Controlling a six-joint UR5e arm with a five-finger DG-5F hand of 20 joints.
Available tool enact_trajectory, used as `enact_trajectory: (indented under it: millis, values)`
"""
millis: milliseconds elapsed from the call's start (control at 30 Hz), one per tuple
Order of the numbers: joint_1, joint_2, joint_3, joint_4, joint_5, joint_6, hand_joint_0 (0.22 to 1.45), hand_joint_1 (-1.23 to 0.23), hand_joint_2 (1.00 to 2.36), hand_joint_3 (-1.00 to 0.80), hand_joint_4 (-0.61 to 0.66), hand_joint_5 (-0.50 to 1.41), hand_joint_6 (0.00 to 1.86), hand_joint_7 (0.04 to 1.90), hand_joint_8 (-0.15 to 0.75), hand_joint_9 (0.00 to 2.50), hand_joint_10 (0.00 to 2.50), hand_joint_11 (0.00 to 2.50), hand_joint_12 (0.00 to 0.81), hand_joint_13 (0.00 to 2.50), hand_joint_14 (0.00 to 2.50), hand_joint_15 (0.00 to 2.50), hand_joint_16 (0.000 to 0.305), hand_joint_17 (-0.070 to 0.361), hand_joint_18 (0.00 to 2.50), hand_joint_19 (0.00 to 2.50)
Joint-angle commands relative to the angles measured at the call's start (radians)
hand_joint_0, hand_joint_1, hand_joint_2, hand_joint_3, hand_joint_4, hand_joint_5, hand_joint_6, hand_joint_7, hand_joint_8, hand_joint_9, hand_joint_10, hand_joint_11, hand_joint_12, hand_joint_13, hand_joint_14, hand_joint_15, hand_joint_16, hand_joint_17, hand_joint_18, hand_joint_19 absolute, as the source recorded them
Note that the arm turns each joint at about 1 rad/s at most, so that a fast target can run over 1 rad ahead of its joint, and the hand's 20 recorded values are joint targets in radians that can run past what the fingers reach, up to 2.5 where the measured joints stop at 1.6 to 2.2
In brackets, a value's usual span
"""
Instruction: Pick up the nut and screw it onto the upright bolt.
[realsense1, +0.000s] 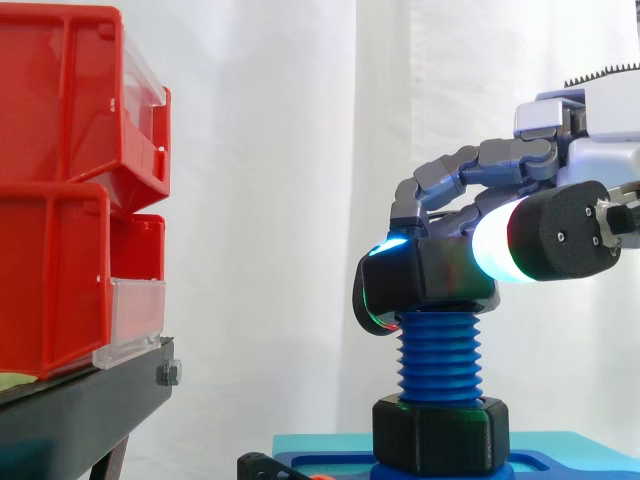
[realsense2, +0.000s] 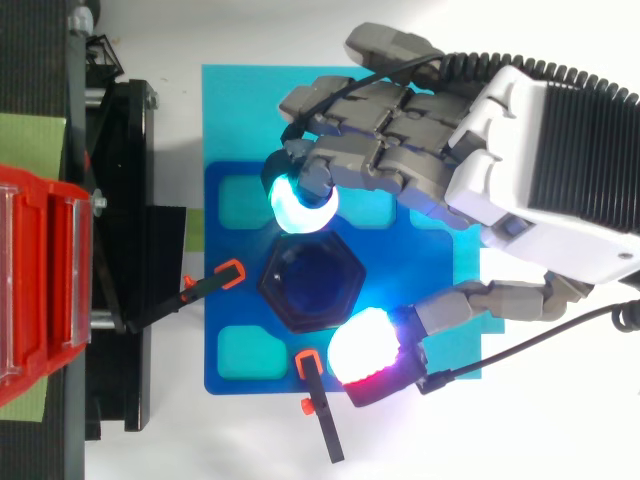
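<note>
Hand (realsense2: 540, 170) comes in from the right and is closed on the nut (realsense1: 445, 272): glowing fingertips (realsense2: 300, 205) on one side of the hex, thumb pad (realsense2: 362, 355) on the opposite side, fingers curled over the top. Pinch grip, pads touching the nut's flats.

Nut is black and sits level on the very top of the upright blue bolt (realsense1: 440, 355). From above, blue shows through its bore, so it's centred on the bolt. Can't tell how much thread is engaged, if any.

Bare thread is visible below it, down to a second black nut (realsense1: 440, 435) at the foot of the bolt, well apart from the held one.

Bolt stands in a dark blue base plate (realsense2: 225, 200) with lighter pockets, lying on a light blue sheet (realsense2: 230, 100). Two black clamps with orange tips (realsense2: 215, 283) (realsense2: 322, 420) reach onto the plate's edges.

Red bins (realsense1: 60, 200) are stacked on the black stand (realsense1: 80, 410) off to the left, well apart from the hand.
</note>
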Motion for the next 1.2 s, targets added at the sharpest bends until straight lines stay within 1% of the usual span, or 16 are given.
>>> enact_trajectory:
  millis: [0,700,767,1033,1167]
  values:
    - [-0.002,0.0,-0.001,-0.008,0.0,0.0,0.56,-0.62,1.0,-0.5,0.2,-0.21,0.71,1.1,0.269,0.47,0.0,0.06,0.313,0.51,0.0,0.01,0.041,0.092,0.34,0.0]
    - [-0.002,0.002,0.001,-0.013,0.0,0.0,0.56,-0.62,1.0,-0.5,0.2,-0.21,0.7,1.11,0.269,0.46,0.0,0.05,0.312,0.51,0.0,0.02,0.041,0.093,0.34,0.0]
    - [0.003,0.0,-0.001,-0.01,0.0,0.0,0.56,-0.62,1.0,-0.5,0.2,-0.21,0.7,1.1,0.269,0.47,0.0,0.06,0.313,0.51,0.0,0.01,0.041,0.093,0.34,0.0]
    - [0.012,0.0,0.001,-0.008,0.006,-0.001,0.56,-0.62,1.0,-0.5,0.2,-0.21,0.7,1.1,0.271,0.47,0.0,0.06,0.312,0.51,0.0,0.01,0.041,0.092,0.34,0.0]
    - [0.012,0.0,0.001,-0.013,0.003,-0.001,0.56,-0.62,1.0,-0.5,0.2,-0.21,0.7,1.11,0.271,0.47,0.0,0.07,0.311,0.51,0.0,0.02,0.041,0.092,0.34,0.0]
